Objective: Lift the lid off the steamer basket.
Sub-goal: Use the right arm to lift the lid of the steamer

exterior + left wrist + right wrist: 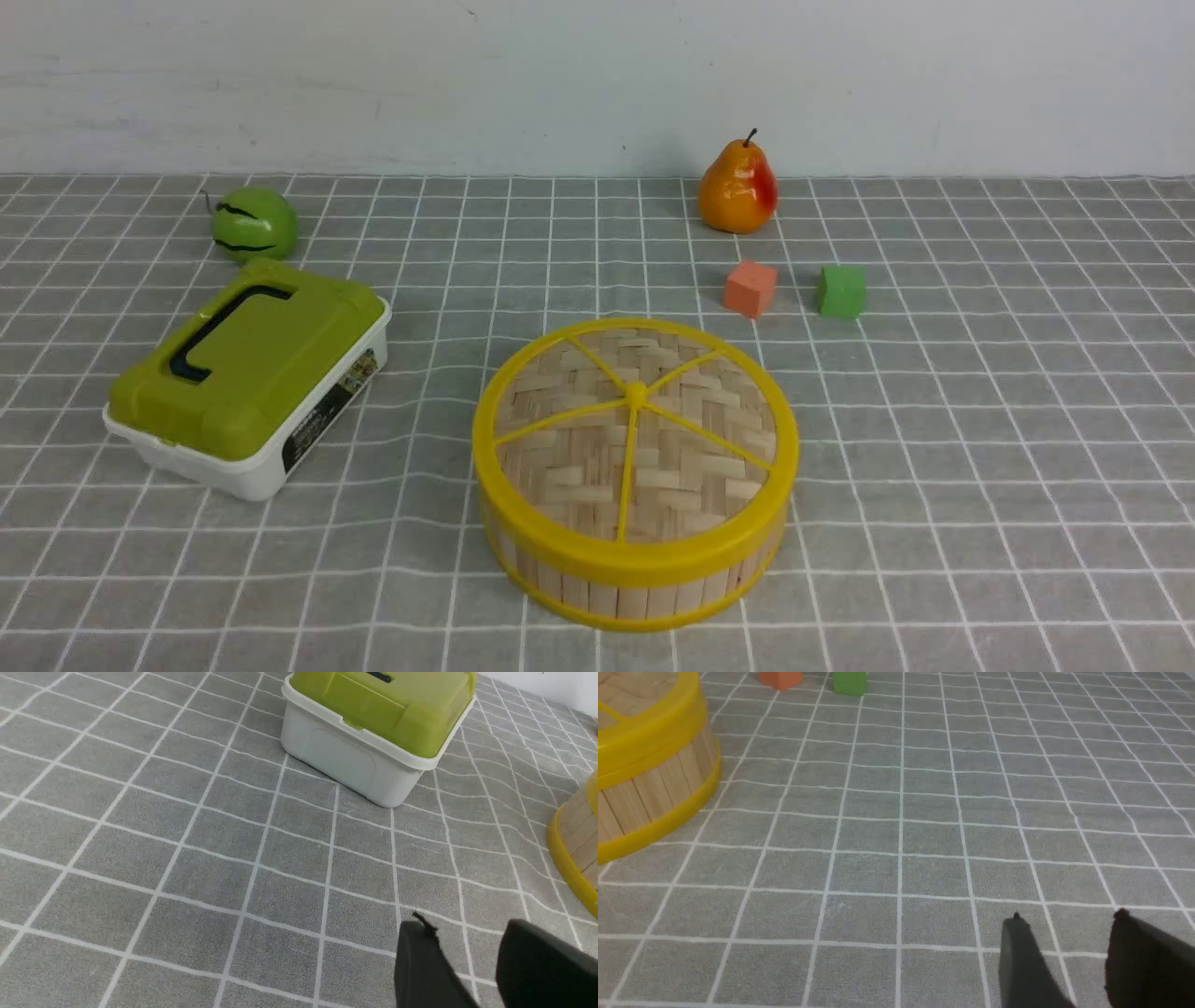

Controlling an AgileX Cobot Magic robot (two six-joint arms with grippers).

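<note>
The lid, a woven bamboo disc with a yellow rim, spokes and centre knob, sits on the steamer basket near the table's front centre. The basket's slat wall also shows in the left wrist view and in the right wrist view, where the lid's rim sits on top. My left gripper is open and empty above the cloth, to the basket's left. My right gripper is open and empty above the cloth, to the basket's right. Neither arm shows in the front view.
A white box with a green lid stands left of the basket; it also shows in the left wrist view. Behind are a toy watermelon, a pear, an orange cube and a green cube.
</note>
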